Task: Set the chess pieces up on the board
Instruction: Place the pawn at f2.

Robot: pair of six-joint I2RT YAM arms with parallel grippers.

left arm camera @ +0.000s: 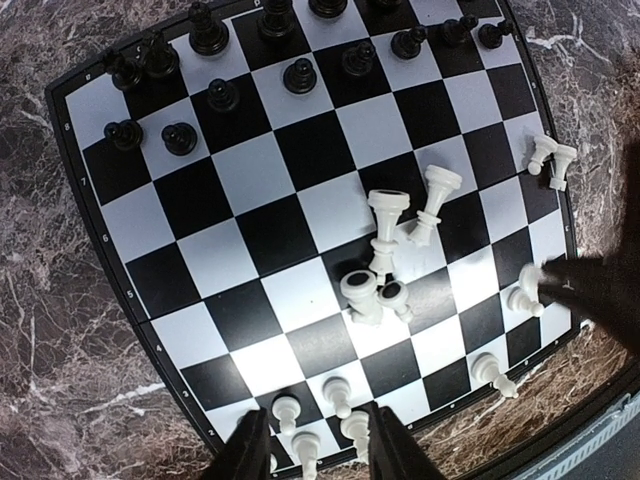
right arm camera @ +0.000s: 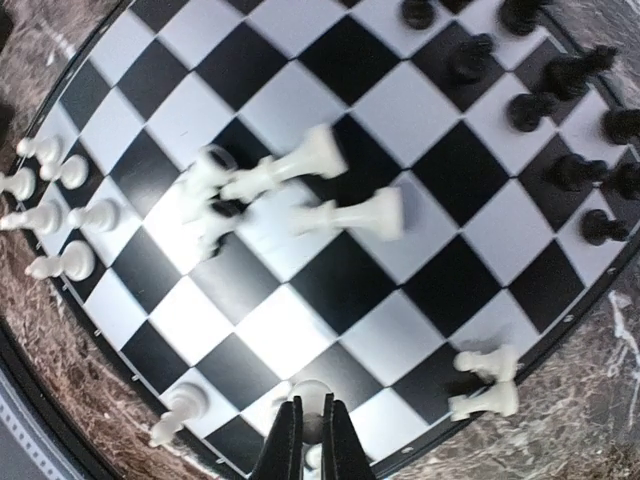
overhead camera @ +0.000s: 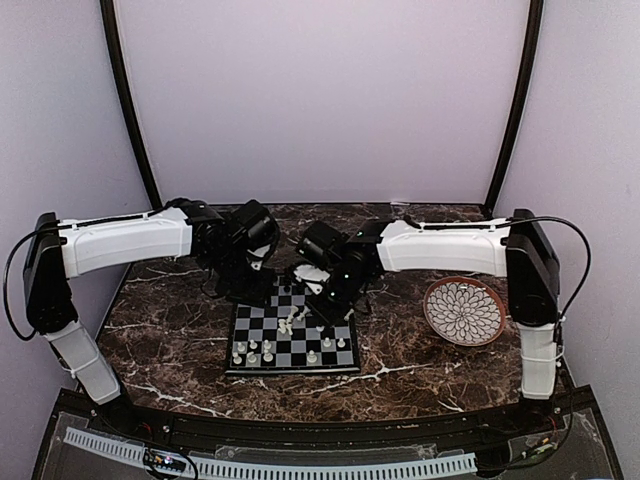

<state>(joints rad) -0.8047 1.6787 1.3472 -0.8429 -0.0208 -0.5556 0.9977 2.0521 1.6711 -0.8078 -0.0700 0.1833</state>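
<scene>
The board (overhead camera: 290, 368) lies at the table's middle. Black pieces (left arm camera: 215, 95) stand along its far rows, also seen in the right wrist view (right arm camera: 555, 100). Several white pieces (left arm camera: 385, 250) lie toppled at mid-board, blurred in the right wrist view (right arm camera: 300, 190). White pawns (left arm camera: 338, 392) stand near the close edge. My left gripper (left arm camera: 320, 450) is open and empty, hovering over those pawns; it is at the board's far left in the top view (overhead camera: 258, 280). My right gripper (right arm camera: 313, 445) is shut on a white piece (right arm camera: 312, 395) over the board's right edge (overhead camera: 322, 305).
A round petal-patterned plate (overhead camera: 463, 310) with a brown rim sits right of the board. Two white pieces (right arm camera: 485, 385) lie fallen at the board's edge. Dark marble table surrounds the board, with curtain walls behind.
</scene>
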